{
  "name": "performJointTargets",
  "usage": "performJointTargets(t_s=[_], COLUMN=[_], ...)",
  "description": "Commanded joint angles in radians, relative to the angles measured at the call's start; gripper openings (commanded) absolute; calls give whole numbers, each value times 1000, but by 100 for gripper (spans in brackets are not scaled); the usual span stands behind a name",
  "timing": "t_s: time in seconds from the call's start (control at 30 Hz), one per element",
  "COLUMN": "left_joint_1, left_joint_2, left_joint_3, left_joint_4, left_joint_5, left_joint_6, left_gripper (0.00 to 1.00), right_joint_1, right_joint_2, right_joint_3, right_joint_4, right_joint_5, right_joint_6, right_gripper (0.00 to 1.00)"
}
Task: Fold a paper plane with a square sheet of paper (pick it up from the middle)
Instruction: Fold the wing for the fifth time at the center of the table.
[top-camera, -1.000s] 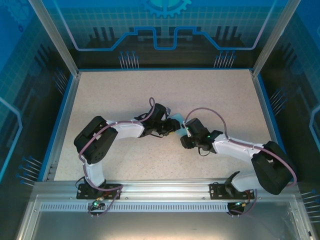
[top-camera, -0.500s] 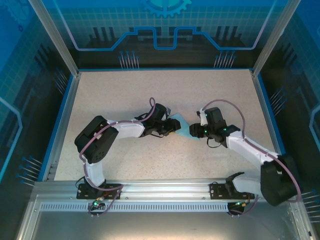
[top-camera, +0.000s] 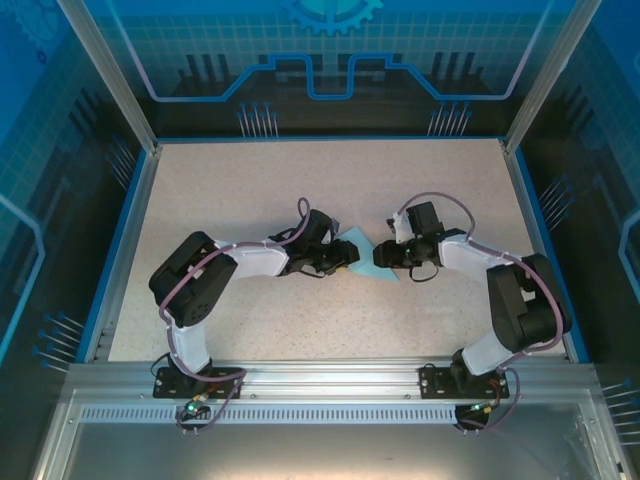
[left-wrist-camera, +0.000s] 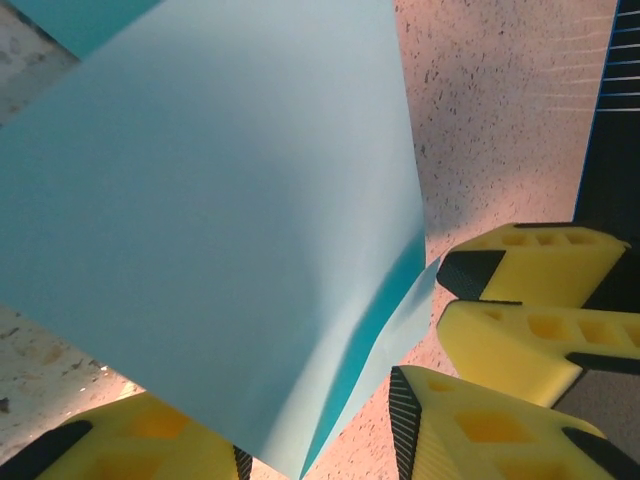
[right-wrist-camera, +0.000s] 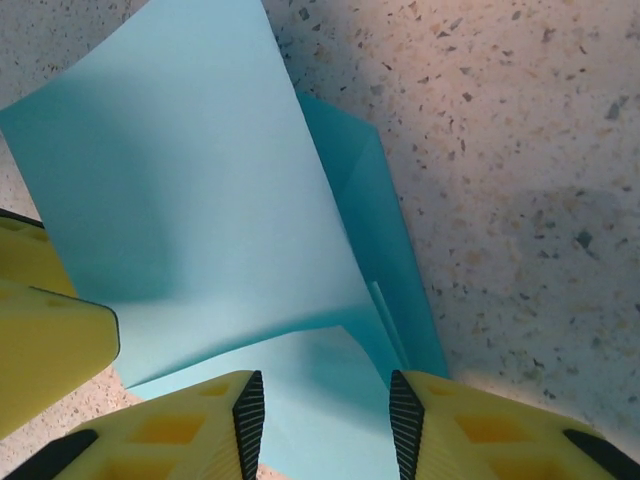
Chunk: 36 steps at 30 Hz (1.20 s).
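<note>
- The right arm is swinging its elbow back in toward the middle. Over the last second its right gripper has pulled back from the left gripper, and it is now facing it across a small gap.
- That retreat is uncovering the thin light-blue square sheet of paper, which was almost hidden a second ago. It is lying on the speckled beige tabletop between the two grippers, near the middle.
- In the right wrist view, the paper is showing layered flaps and a darker teal underside. It looks as though a fold is already in, but the sheet is nowhere near a dart yet.
- The right gripper's yellow fingers are standing apart and straddling the near edge of the paper. They are not visibly pinching it.
- The left gripper is also sitting parted, with a corner of the sheet running down between its fingers and no clamp evident.
- As for containers, nothing on this table is holding the paper but the tabletop itself.
</note>
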Motion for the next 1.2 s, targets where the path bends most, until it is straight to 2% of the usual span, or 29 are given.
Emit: performJointTargets(t_s=[0.0, 0.2, 0.57, 0.83, 1.17], left_joint_1=[2, 2, 9, 8, 9], left_joint_2=[-27, -27, -45, -40, -28], left_joint_3=[-8, -1, -8, -31, -23], left_joint_4=[-18, -26, -29, 7, 39], left_joint_5=[-7, -4, -12, -4, 1], left_joint_6=[20, 27, 25, -1, -22], left_gripper=[43, 43, 43, 46, 45], right_joint_1=[-22, -27, -44, 2, 33], right_joint_2=[38, 116, 166, 98, 22], right_joint_3=[20, 59, 13, -98, -145], right_joint_4=[-30, -49, -9, 64, 124], right_joint_5=[-32, -51, -122, -162, -192], right_joint_6=[-52, -96, 3, 164, 278], right_gripper=[42, 43, 33, 31, 29])
